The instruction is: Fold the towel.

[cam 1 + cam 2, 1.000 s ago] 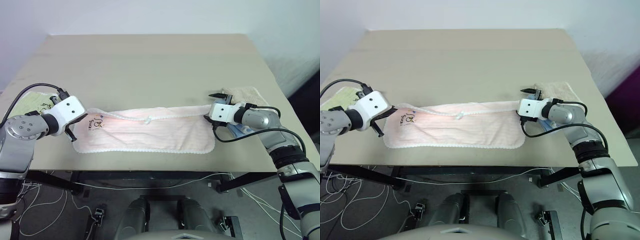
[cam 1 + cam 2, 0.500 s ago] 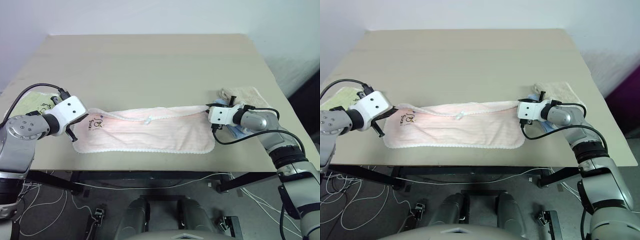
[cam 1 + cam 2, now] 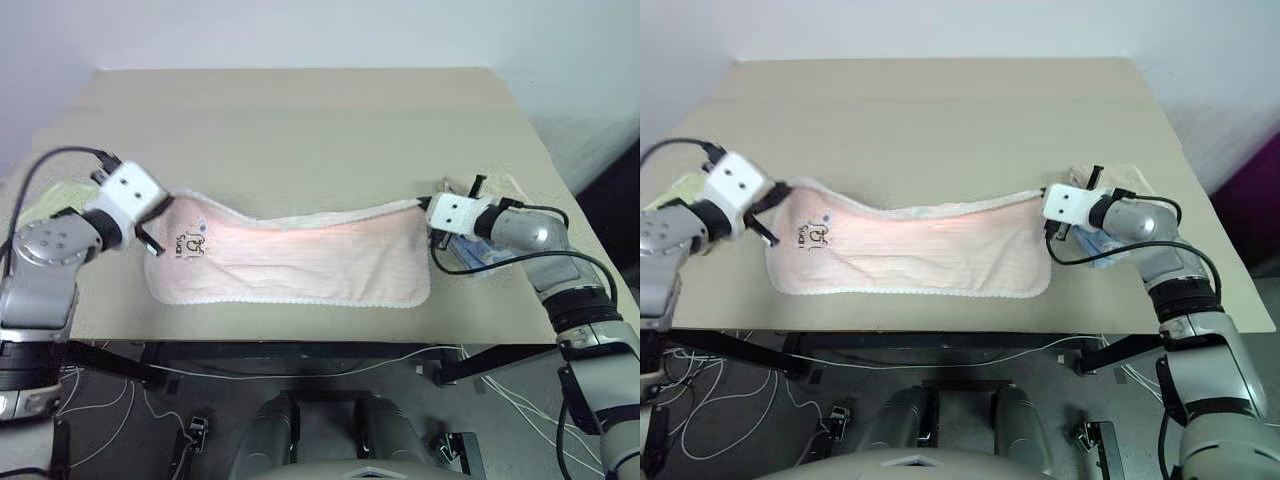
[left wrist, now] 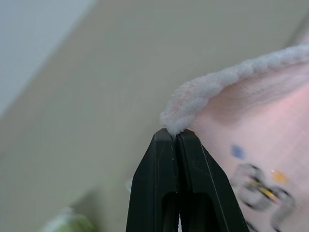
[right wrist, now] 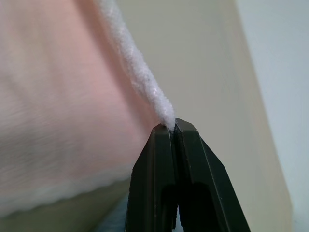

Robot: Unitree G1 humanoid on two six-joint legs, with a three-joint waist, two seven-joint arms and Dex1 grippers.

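Beige surface [image 3: 300, 120] carries the towel [image 3: 300, 260], stretched lengthwise near the front edge. Left gripper [image 4: 176, 136] and right gripper [image 5: 173, 126] each pinch a far corner, fingers pressed together on the trim, lifting that edge.

Towel [image 3: 300, 260] was pale pink with faint horizontal stripes, white scalloped trim along near edge and whitish fluffy trim on far edge. Small dark printed mark [image 3: 192, 243] near its left end, with a blue dot and an orange dot, seen close in left wrist view. Table [image 3: 300, 130] was plain beige. Left gripper [image 4: 176, 137] had black fingers and a white housing; right gripper [image 5: 173, 128] the same, black fingers, white housing, silver-grey arm behind. Light green cloth [image 3: 55, 200] at far left table edge. Beige cloth [image 3: 1135, 183] and light blue cloth [image 3: 478, 255] at right, by the right arm. Wall was white-grey.
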